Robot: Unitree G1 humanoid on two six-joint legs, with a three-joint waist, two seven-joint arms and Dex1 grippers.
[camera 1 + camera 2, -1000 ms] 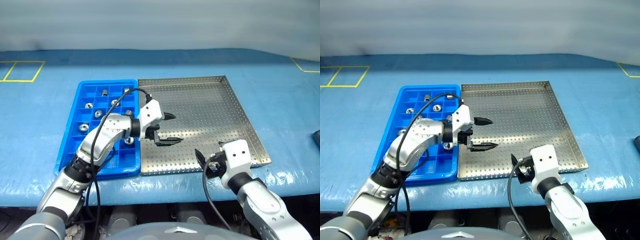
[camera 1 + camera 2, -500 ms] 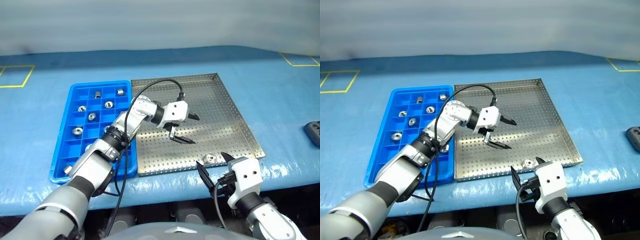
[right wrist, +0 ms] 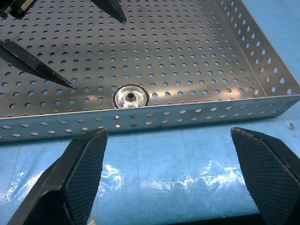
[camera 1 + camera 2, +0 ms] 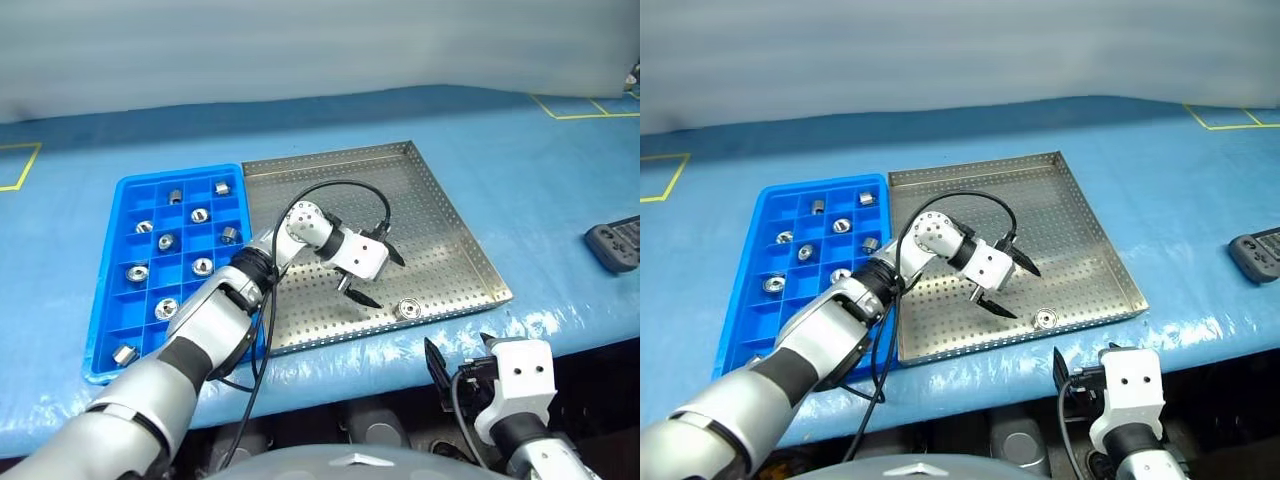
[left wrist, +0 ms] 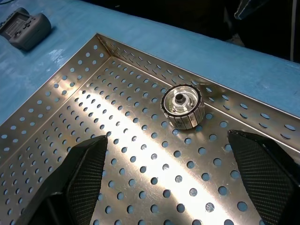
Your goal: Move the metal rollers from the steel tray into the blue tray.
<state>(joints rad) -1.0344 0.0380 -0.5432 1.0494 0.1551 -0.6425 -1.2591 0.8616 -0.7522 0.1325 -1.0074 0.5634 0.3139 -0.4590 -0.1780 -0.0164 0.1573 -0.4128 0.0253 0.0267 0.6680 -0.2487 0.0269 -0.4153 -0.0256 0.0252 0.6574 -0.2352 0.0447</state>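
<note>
Head views: a steel tray (image 4: 440,215) and a blue tray (image 4: 108,262) lie side by side, touching, on a blue-covered table (image 4: 540,170), the blue tray on the robot's left. One roller (image 4: 407,308) stands on the perforated floor of the steel tray, near its front rim and towards its right front corner. The other rollers (image 4: 165,242) sit singly in compartments of the blue tray, spread from its far end to its near left corner. The left gripper (image 4: 370,272) reaches across over the steel tray, pointing right and down, fingers spread wide and holding nothing; the roller lies just to the right of its lower fingertip, apart from it. The right gripper (image 4: 1065,372) hangs a little above table height, just in front of the table edge, fingers likewise spread and empty. A dark handheld controller (image 4: 613,243) rests on the table well to the right of the steel tray

Left wrist view: the roller (image 5: 183,106) stands upright, its dark centre hole facing up, ahead of and between the two open fingers (image 5: 84,168), close to the tray's corner

Right wrist view: the roller (image 3: 131,97) lies just inside the steel tray's front wall, with the left gripper's fingertips beyond it
</note>
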